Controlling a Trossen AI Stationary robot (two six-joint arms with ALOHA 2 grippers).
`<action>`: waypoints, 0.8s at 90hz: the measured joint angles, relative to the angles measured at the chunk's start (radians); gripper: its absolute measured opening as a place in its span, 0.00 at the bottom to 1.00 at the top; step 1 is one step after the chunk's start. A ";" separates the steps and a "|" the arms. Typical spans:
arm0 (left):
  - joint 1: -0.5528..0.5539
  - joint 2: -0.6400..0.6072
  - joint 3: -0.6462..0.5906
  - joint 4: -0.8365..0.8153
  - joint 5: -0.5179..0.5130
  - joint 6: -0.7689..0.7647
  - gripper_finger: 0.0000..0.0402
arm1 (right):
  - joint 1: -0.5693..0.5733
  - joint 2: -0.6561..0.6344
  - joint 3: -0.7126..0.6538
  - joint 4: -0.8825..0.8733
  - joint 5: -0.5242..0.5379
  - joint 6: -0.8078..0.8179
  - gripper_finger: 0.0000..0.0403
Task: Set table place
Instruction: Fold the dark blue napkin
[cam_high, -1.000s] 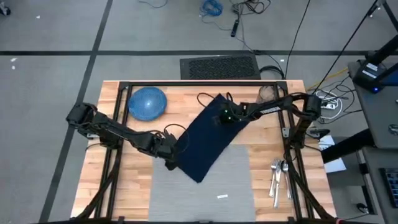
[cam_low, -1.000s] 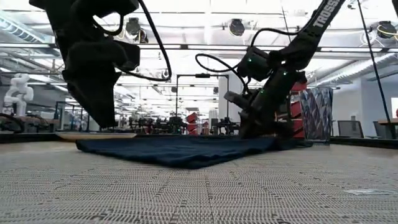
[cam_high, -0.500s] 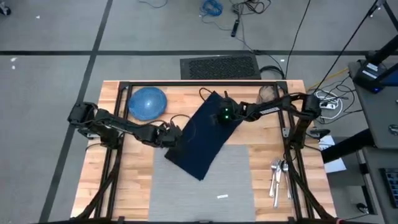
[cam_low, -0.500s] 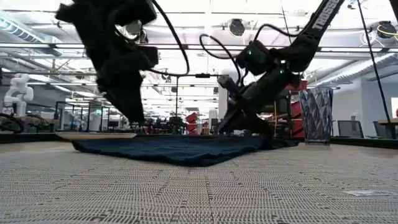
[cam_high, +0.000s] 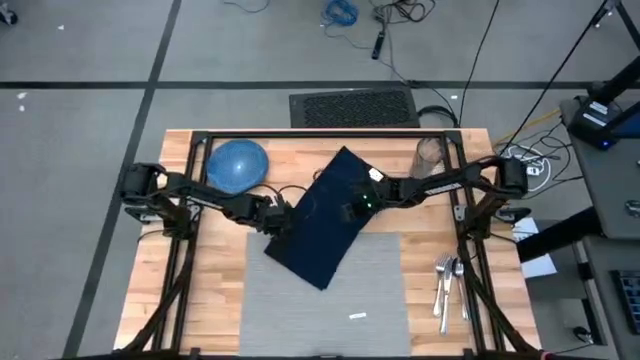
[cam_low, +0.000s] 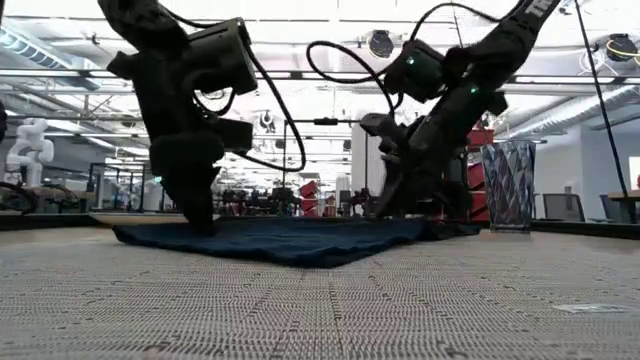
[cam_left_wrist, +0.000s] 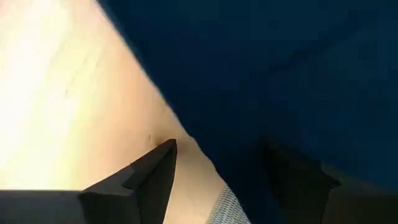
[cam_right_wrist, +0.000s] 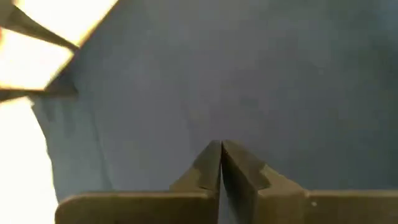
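High view, navy napkin lying aslant, hiding the 12 o'clock edge of the placemat at the table's 6 o'clock, left gripper spread astride the napkin's edge, right gripper fingers pressed together over it.

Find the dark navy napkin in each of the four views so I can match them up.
High view: the navy napkin lies slanted mid-table, its near end over the grey placemat.
Low view: a flat dark band on the mat, between both arms.
Left wrist view: it fills the upper right, beside bare wood.
Right wrist view: it fills most of the frame.
Shared landmark: the napkin's edge against the light wooden table.
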 joint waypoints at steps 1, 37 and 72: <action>-0.001 0.000 0.000 -0.002 0.006 -0.006 0.55 | 0.004 -0.004 0.000 -0.014 0.008 0.001 0.00; -0.010 0.013 -0.006 0.387 0.518 -0.073 0.55 | 0.012 -0.048 0.001 -0.175 0.132 0.026 0.00; 0.029 -0.015 -0.006 0.425 0.441 -0.072 0.55 | -0.075 -0.026 0.002 -0.184 0.128 -0.019 0.00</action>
